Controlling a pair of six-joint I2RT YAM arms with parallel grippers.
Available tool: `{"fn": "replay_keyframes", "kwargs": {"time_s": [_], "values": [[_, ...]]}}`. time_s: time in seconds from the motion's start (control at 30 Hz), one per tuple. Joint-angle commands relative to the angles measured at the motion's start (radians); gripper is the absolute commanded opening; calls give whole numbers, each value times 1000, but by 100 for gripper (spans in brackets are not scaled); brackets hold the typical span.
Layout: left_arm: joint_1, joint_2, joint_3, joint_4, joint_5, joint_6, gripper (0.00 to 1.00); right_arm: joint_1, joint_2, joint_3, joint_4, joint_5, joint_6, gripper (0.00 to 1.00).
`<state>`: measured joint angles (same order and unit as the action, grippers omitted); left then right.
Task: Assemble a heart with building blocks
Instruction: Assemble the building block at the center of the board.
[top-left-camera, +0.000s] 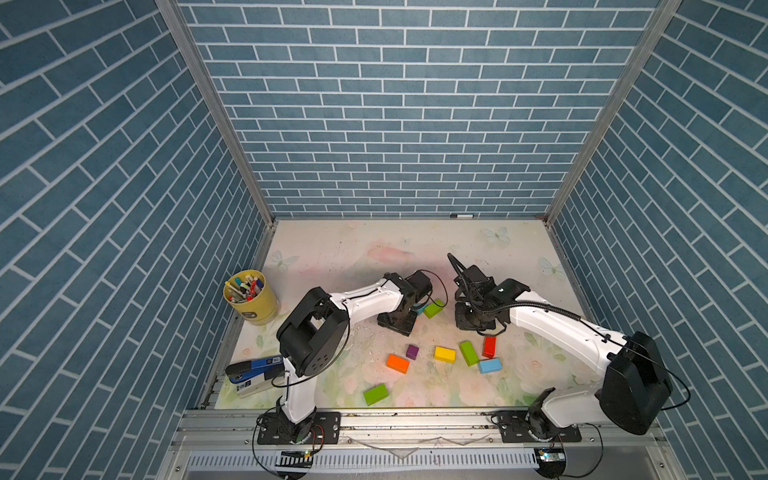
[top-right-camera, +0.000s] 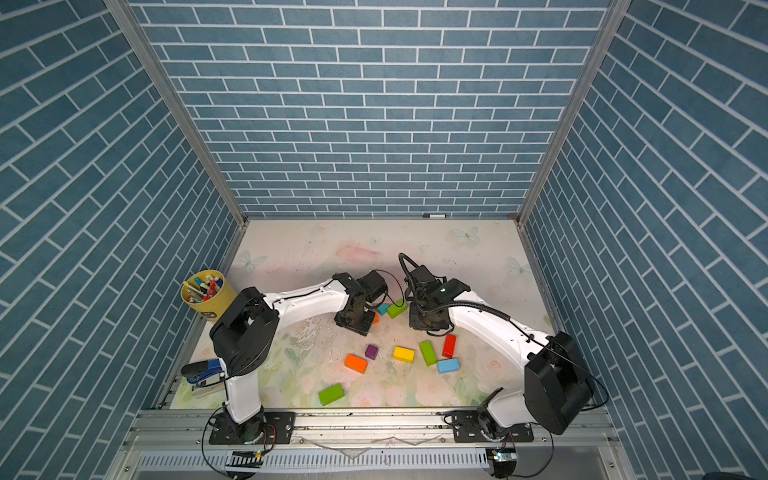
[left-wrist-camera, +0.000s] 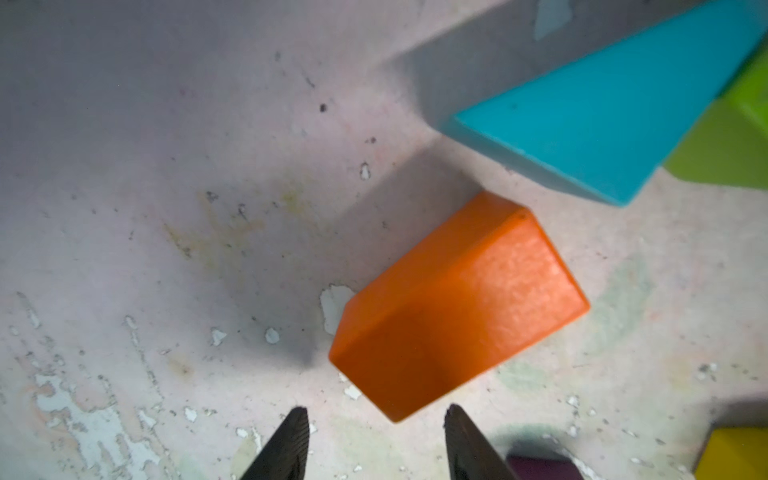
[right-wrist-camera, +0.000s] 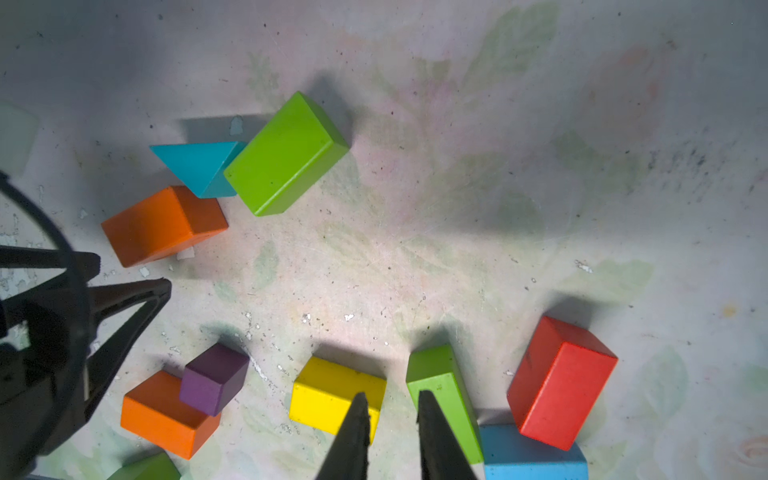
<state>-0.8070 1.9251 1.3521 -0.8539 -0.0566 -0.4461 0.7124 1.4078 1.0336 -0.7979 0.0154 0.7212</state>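
Assembly has only its top notch begun. Near the middle of the tabletop (top-left-camera: 365, 249), the teal triangle (left-wrist-camera: 615, 120) touches a green brick (right-wrist-camera: 286, 153) on one side. An orange brick (left-wrist-camera: 457, 307) lies just beside its other side, slightly apart. The left gripper (left-wrist-camera: 376, 411) sits at that brick's end, fingers moderately spread and holding nothing. The right gripper (right-wrist-camera: 392, 397) is all but closed (nothing between its tips). The purple cube (top-left-camera: 412, 351) and other bricks lie loose toward the near edge. Next, I judge, the orange brick needs nudging flush, then another brick fetching.
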Motion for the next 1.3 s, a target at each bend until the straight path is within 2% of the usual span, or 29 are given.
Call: {"fn": "replay_keyframes", "kwargs": {"time_s": [0.0,0.43,0.6,0.7,0.8,0.93,1.1,1.27], "values": [[30,8,33,-33,-64,-25,54,-3,-14,3,-17,16,32,24],[83,-43,-21,44,-45,-107,60,-4,-11,8,-17,12,29,24],[27,-158,-104,43,-9,-132,66,-4,-20,8,-25,14,25,24],[-20,-175,-119,39,25,-143,67,-4,-14,12,-24,16,21,24],[-31,-152,-113,75,82,-158,65,-4,-10,17,-20,16,21,24],[-31,-84,-63,84,103,-150,61,-3,-17,22,-28,22,21,24],[-29,-2,7,65,94,-132,56,-4,-39,8,-40,30,20,24],[-15,24,35,62,51,-138,53,-4,-46,-2,-40,29,25,24]]}}
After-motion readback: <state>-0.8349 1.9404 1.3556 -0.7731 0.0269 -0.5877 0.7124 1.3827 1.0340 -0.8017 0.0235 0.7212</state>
